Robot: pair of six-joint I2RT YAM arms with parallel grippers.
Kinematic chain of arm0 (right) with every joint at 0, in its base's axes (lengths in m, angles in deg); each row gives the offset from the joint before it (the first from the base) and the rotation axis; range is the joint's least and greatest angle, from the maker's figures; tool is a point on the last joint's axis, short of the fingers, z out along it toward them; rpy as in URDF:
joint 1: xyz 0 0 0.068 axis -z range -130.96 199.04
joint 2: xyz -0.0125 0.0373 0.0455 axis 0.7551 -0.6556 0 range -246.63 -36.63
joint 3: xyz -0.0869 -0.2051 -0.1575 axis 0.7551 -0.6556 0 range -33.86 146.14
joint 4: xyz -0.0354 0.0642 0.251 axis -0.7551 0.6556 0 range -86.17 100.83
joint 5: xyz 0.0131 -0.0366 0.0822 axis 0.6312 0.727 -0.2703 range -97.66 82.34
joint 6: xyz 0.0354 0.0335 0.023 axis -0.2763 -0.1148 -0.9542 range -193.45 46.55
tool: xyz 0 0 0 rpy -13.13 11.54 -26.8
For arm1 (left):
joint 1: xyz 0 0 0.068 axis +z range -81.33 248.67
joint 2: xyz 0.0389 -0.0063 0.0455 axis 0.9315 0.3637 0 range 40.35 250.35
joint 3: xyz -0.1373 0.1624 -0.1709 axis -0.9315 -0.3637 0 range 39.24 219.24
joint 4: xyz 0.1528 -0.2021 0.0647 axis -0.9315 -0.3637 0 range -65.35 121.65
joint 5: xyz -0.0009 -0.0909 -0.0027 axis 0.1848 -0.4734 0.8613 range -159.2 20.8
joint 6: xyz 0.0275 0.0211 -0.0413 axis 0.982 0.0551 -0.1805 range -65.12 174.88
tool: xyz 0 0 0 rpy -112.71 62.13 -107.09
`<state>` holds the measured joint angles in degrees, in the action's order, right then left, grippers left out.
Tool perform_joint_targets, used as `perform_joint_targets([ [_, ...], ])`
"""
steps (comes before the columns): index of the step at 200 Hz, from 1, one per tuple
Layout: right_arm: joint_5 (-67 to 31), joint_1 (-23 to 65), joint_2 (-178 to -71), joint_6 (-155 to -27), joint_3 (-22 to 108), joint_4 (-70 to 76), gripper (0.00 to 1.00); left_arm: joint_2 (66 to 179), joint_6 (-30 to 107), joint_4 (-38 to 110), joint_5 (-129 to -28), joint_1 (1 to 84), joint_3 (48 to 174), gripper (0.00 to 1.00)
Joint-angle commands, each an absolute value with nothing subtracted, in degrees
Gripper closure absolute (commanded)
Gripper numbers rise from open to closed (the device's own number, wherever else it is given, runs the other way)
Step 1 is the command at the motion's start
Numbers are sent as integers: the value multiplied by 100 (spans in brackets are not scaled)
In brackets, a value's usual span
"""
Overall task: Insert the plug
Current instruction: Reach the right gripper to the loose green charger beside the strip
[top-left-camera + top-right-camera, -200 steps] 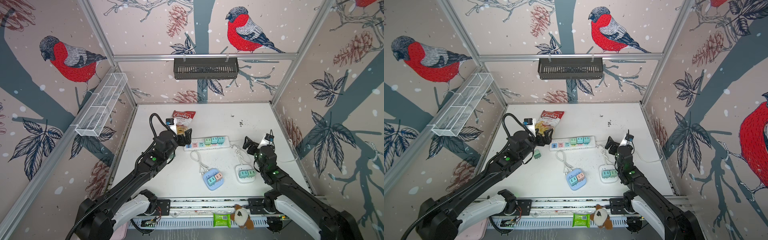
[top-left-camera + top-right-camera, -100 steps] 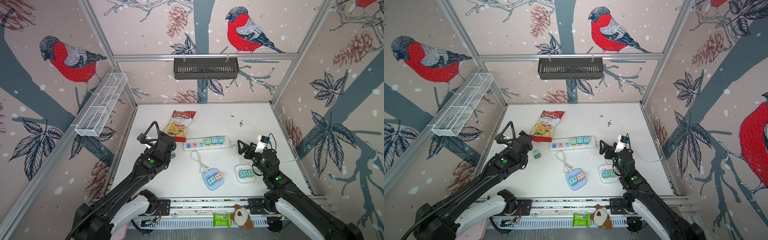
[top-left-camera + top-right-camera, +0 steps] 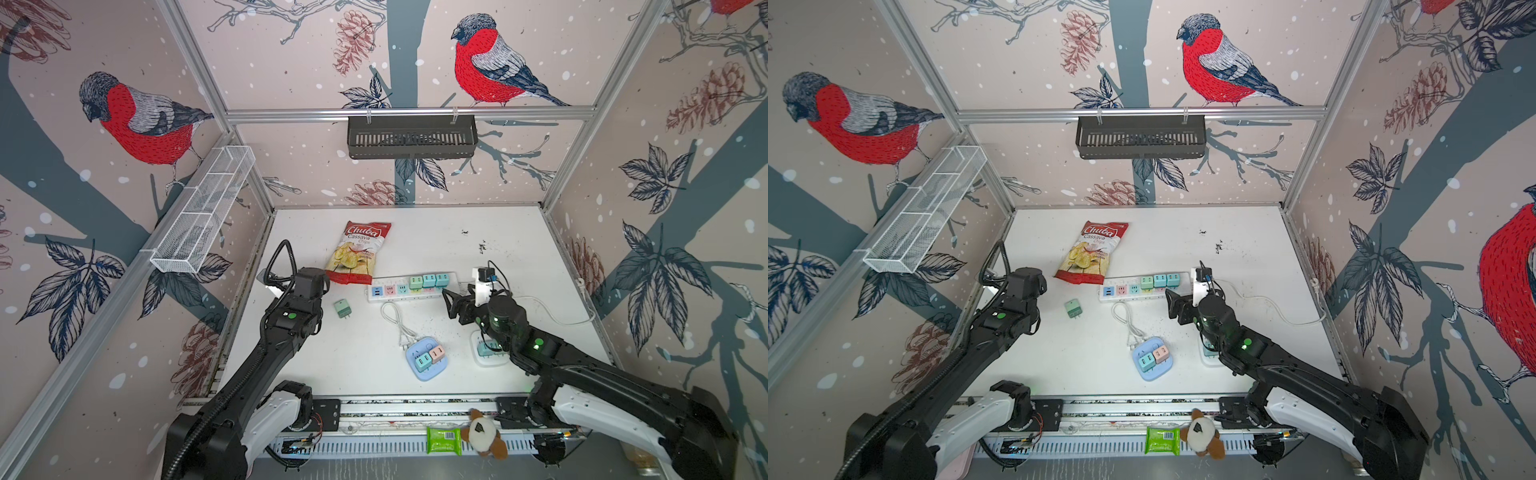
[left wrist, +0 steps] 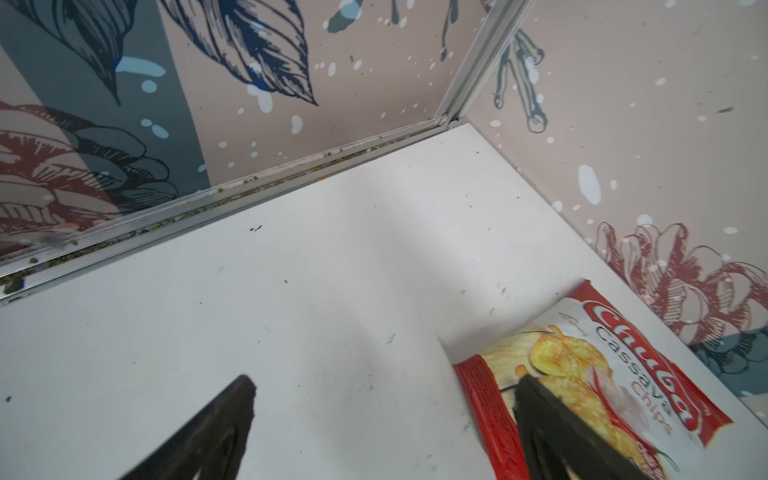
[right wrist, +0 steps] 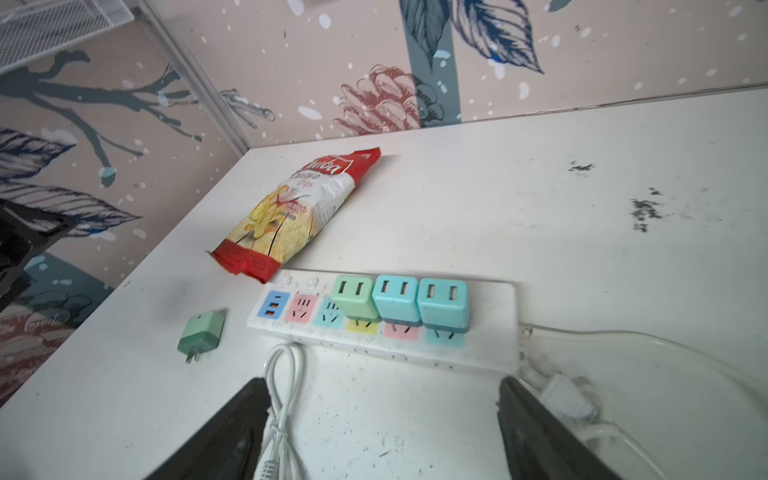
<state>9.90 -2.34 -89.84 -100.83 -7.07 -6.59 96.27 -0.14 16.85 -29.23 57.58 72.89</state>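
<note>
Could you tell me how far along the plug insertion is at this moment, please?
Done: three adapters sit in the power strip. In hand: nothing; the left pincer and right pincer are both open and empty. Left: the loose green plug lies on the table beside the strip, not yet picked up or inserted.

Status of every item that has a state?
green plug: loose, unplugged
power strip: three adapters in, three slots free
blue cube socket: two adapters in, own cord unplugged
left pincer: open, empty
right pincer: open, empty
</note>
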Motion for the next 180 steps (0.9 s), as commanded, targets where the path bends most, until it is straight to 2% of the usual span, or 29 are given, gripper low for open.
perform_joint_targets([
  [1,1349,-697,-9641,-9978,-352,-914,17,9722,-46,1894,-3851,6338,7173,3],
  [49,1758,-1744,-11986,-9822,1186,-874,22,9804,-40,1815,-3907,6524,7183,3],
  [81,1502,-1943,-13374,-9777,2206,-756,25,9617,-57,1834,-3855,6524,7109,3],
  [150,790,-1978,-14941,-9771,3375,-812,26,9110,-153,1894,-3730,6524,6889,3],
  [180,773,-1978,-15462,-9762,3867,-707,25,8968,-189,1891,-3673,6524,6829,3],
])
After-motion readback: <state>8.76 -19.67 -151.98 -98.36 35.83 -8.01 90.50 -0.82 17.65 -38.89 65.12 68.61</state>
